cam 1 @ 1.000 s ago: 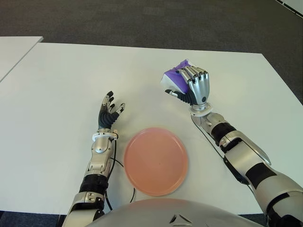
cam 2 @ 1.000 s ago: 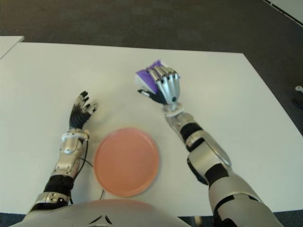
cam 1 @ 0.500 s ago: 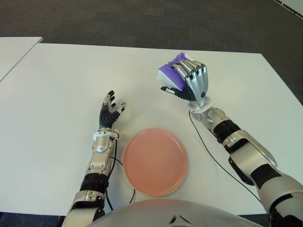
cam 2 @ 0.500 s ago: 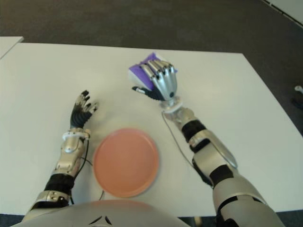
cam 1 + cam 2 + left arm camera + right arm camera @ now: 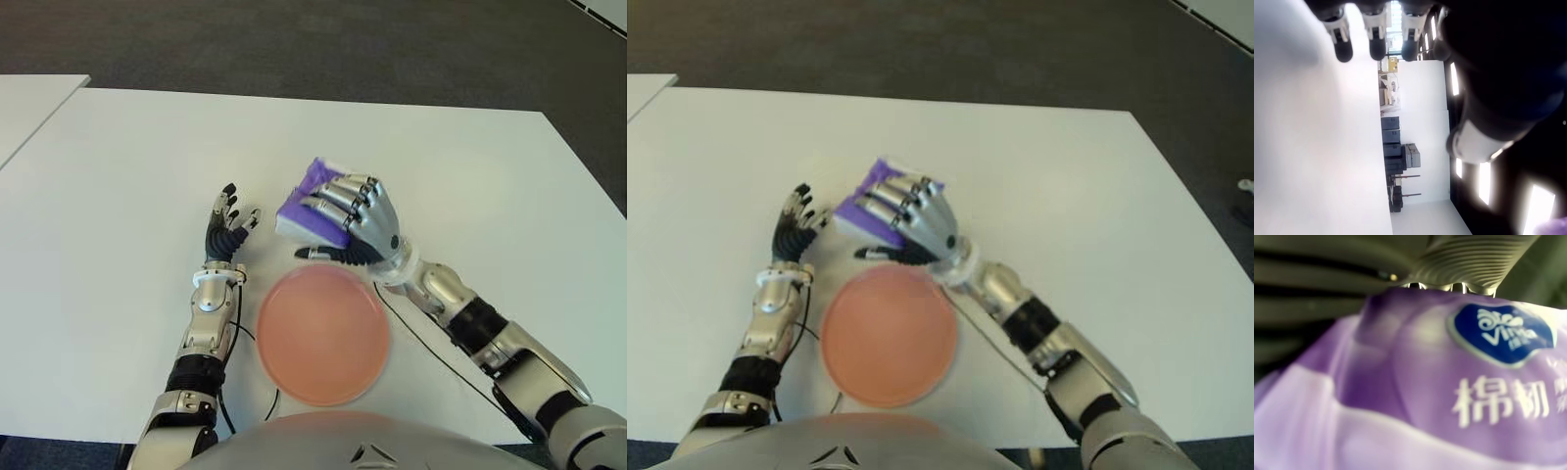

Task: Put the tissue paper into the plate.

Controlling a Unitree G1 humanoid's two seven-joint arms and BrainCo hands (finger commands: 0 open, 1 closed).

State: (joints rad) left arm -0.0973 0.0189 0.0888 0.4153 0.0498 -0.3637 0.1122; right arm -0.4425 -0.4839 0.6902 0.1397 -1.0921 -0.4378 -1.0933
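Currently your right hand (image 5: pixel 358 220) is clenched around the purple tissue paper pack (image 5: pixel 312 201), holding it just beyond the far rim of the pink plate (image 5: pixel 323 335), which lies bare on the white table (image 5: pixel 127 166). Your left hand (image 5: pixel 227 227) shows left of the pack with fingers spread, grasping nothing.

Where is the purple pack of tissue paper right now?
The purple tissue pack is gripped in the robot's right hand, just beyond the far rim of the round pink plate, with the open left hand to its left.
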